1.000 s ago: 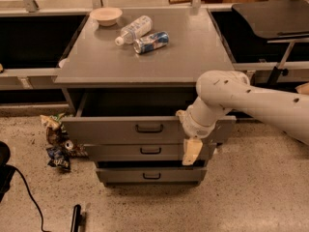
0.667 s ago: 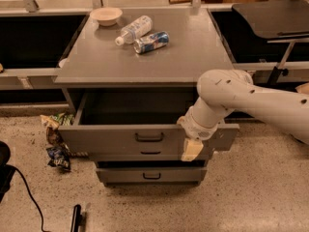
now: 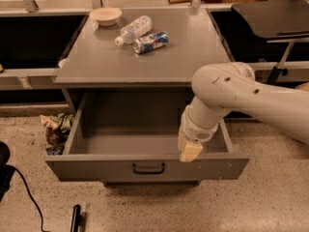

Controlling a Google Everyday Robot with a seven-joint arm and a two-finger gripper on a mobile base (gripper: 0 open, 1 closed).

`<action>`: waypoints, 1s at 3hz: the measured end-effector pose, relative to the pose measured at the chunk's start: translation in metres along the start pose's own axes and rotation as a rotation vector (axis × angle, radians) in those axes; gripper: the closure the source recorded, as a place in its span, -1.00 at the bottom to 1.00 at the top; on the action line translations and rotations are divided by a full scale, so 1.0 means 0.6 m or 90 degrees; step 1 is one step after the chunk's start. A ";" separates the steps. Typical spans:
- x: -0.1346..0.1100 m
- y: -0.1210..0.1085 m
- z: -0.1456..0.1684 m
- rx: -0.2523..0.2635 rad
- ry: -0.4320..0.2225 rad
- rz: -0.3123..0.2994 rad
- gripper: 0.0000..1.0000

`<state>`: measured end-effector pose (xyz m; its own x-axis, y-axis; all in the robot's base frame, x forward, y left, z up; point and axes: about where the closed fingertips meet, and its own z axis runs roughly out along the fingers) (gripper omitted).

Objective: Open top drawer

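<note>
The top drawer (image 3: 96,167) is a wide grey metal drawer with a small black centre handle (image 3: 148,168). It stands pulled far out of the grey cabinet (image 3: 145,57), and its inside shows bare. My gripper (image 3: 189,146) hangs from the white arm (image 3: 251,100) at the drawer's front right, just behind the front panel's top edge. Its cream fingertips (image 3: 190,152) point down at that edge. The two lower drawers are hidden under the open one.
On the cabinet top lie a shallow bowl (image 3: 105,15), a plastic bottle (image 3: 133,28) and a can (image 3: 150,41). Crumpled wrappers (image 3: 55,129) lie on the floor left of the cabinet. A black cable (image 3: 24,192) and a dark tool (image 3: 76,217) lie at bottom left.
The top drawer has slid much farther out toward the camera. My gripper has moved only a little.
</note>
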<state>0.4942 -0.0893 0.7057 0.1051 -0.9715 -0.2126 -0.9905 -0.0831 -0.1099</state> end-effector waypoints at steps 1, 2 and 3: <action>-0.001 0.000 -0.003 0.002 0.001 -0.001 0.69; -0.001 0.000 -0.003 0.002 0.001 -0.001 0.23; -0.001 0.000 -0.003 0.002 0.001 -0.001 -0.24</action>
<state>0.4941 -0.0894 0.7076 0.1059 -0.9716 -0.2115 -0.9900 -0.0832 -0.1137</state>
